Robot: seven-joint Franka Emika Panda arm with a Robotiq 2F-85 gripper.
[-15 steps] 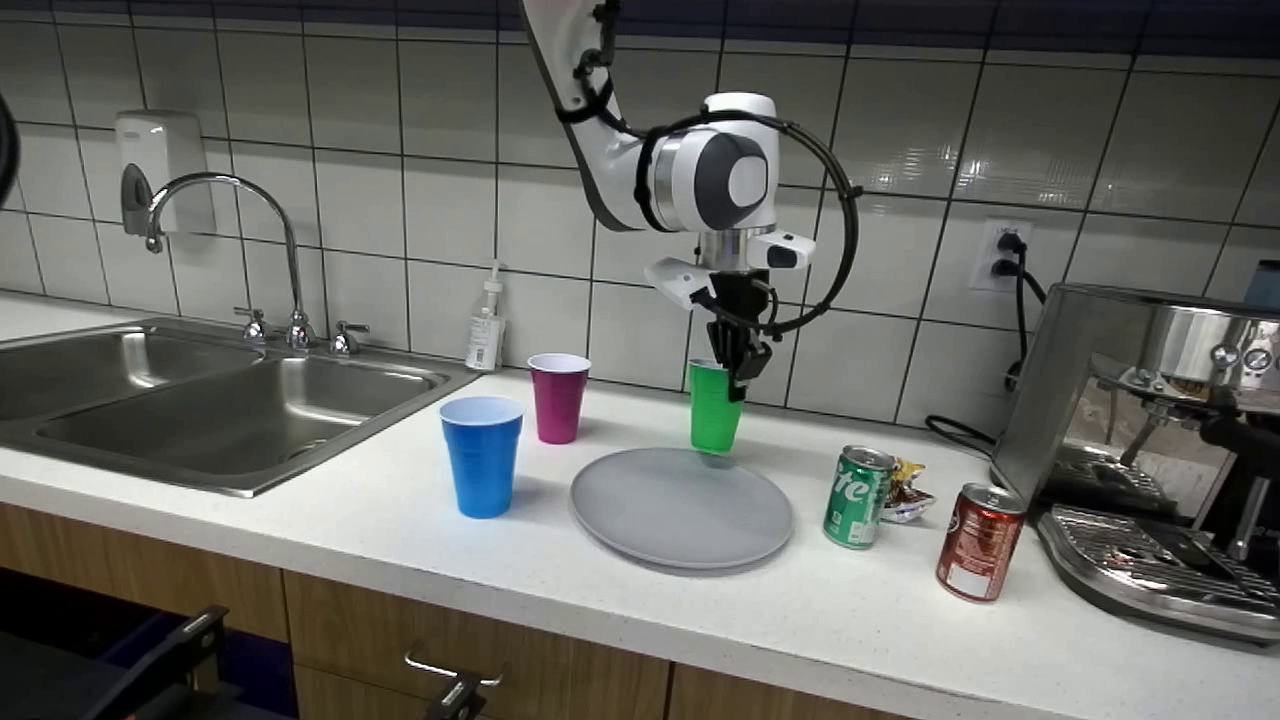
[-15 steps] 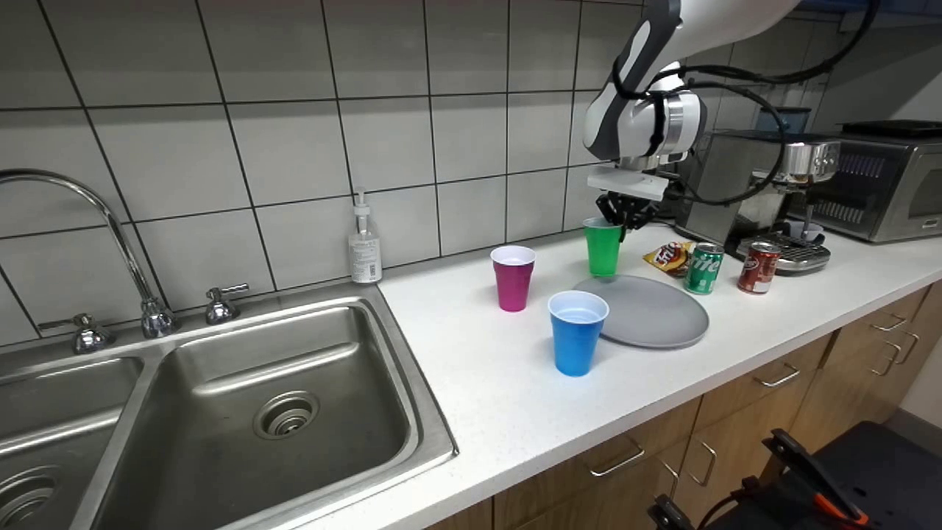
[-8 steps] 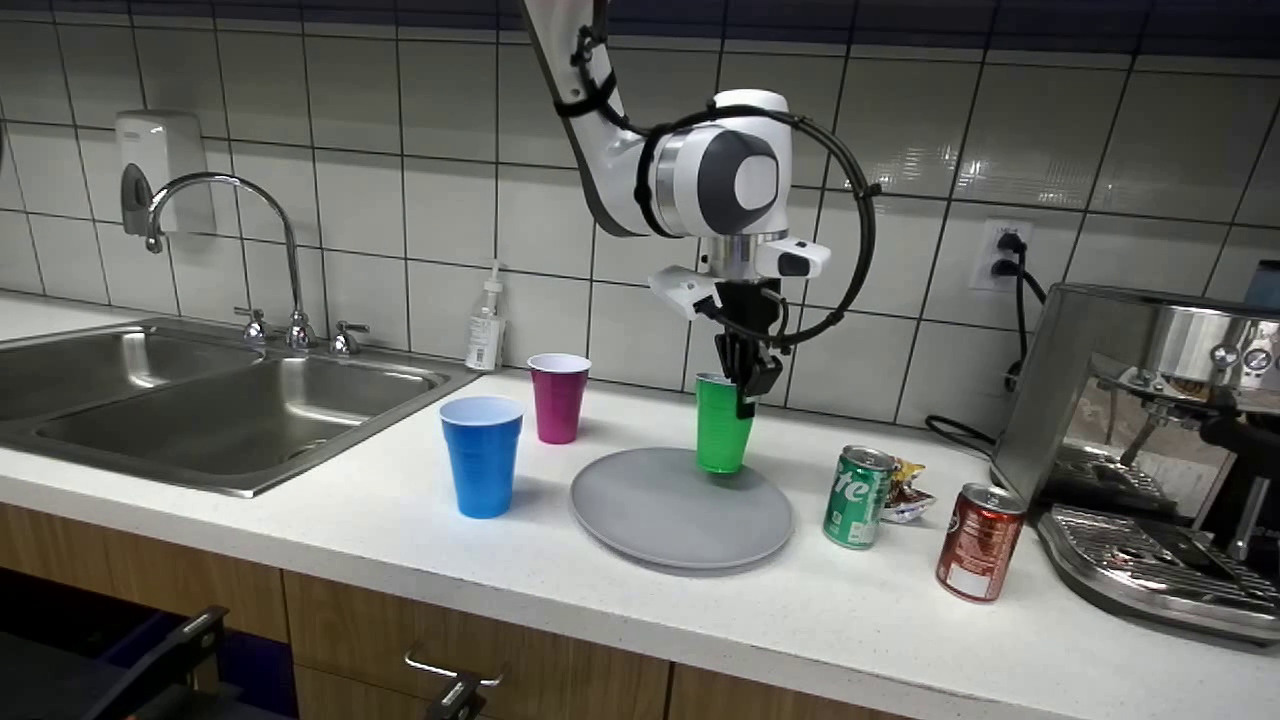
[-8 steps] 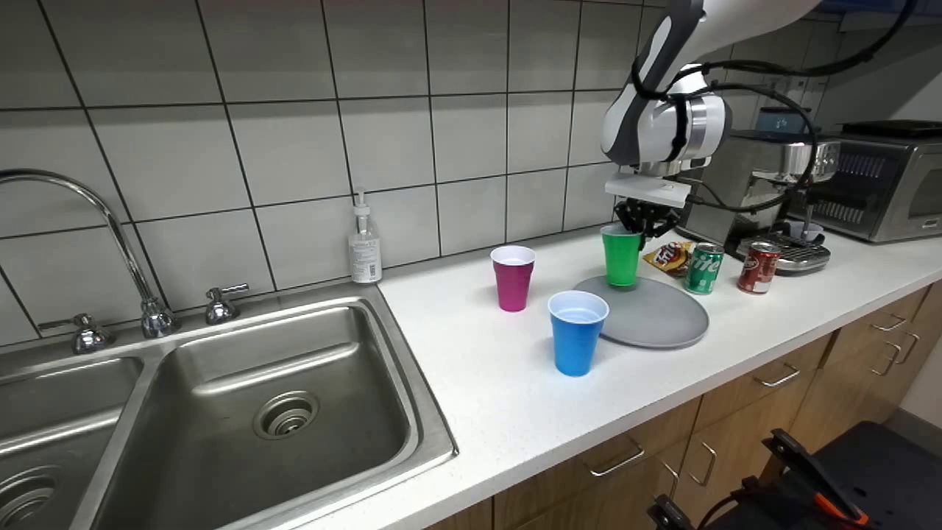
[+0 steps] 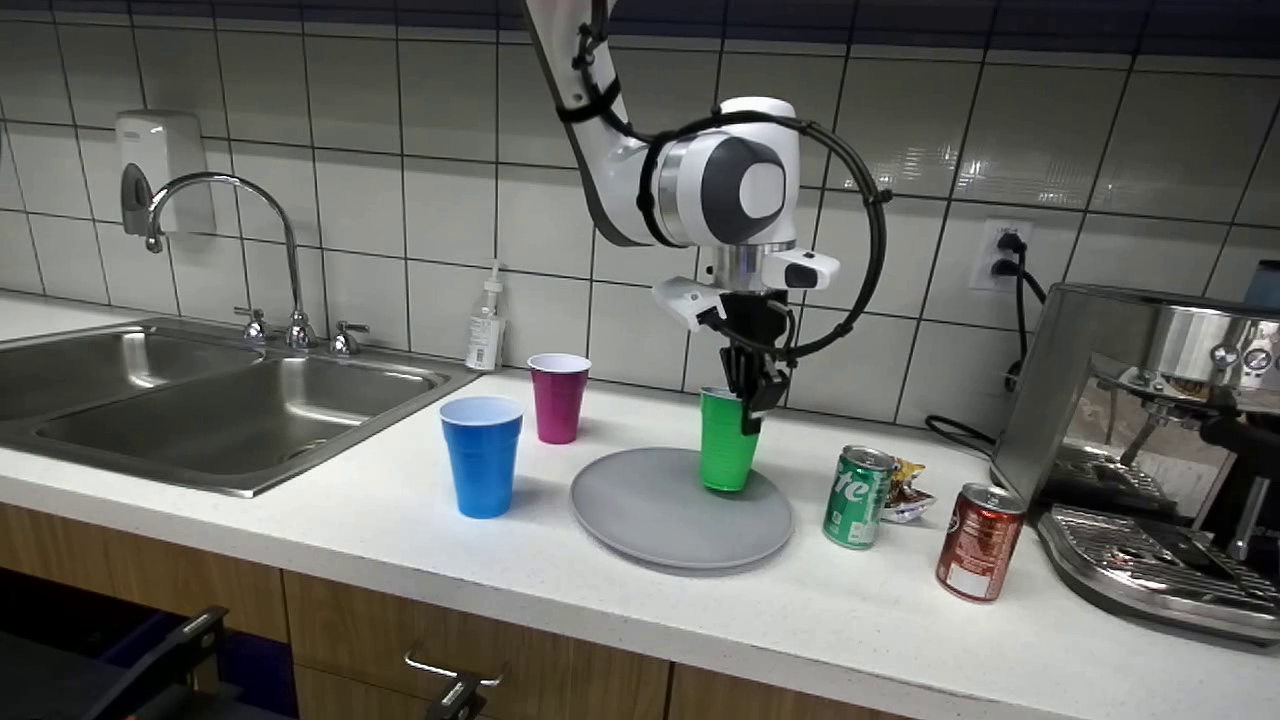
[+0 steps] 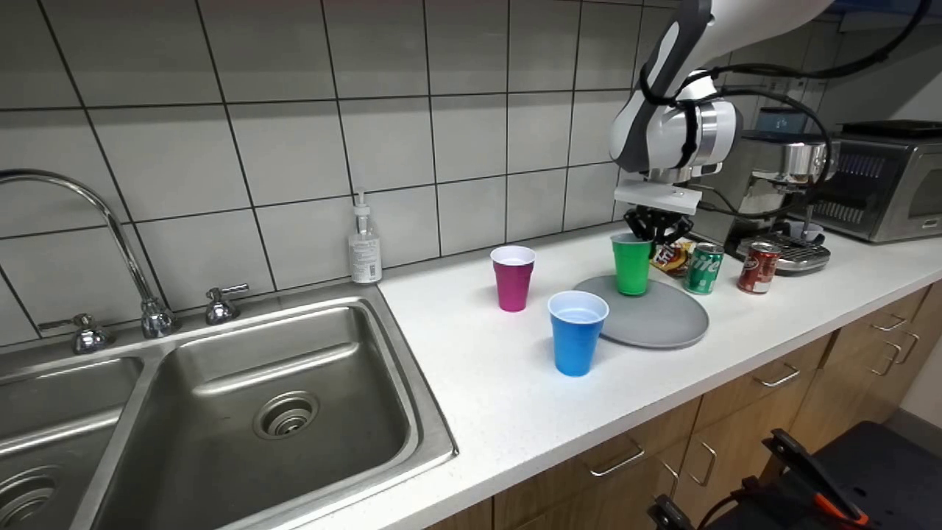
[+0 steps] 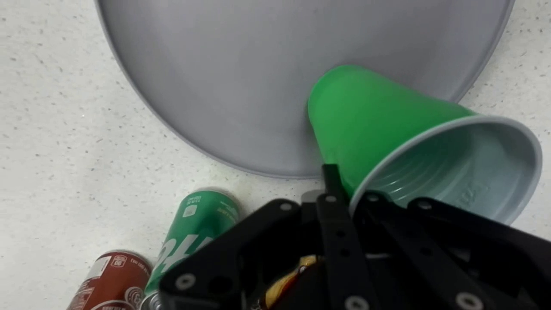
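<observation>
My gripper (image 5: 752, 408) is shut on the wall of a green cup (image 5: 722, 455) near its rim; one finger is inside, one outside. The upright cup is over the far right part of a grey plate (image 5: 650, 510); whether its base touches is hard to tell. In the wrist view the cup (image 7: 370, 116) is over the plate (image 7: 241, 77), with the fingers (image 7: 348, 189) at its rim. A green can (image 5: 856, 505), a red can (image 5: 978, 550) and a snack bag (image 5: 906, 492) lie right of the plate. A blue cup (image 6: 574, 342) and a magenta cup (image 6: 513, 283) stand upright left.
A double sink (image 6: 434, 412) with a faucet (image 6: 121, 243) is at the left. A soap bottle (image 6: 365, 250) stands by the tiled wall. A coffee machine (image 5: 1085, 380) is at the right, with a microwave (image 6: 876, 188) beyond it. The counter's front edge runs above wooden drawers (image 5: 450, 620).
My gripper has carried the green cup forward from the wall side and slightly right, lower, from behind the plate's far edge to over the plate. The other objects have not moved.
</observation>
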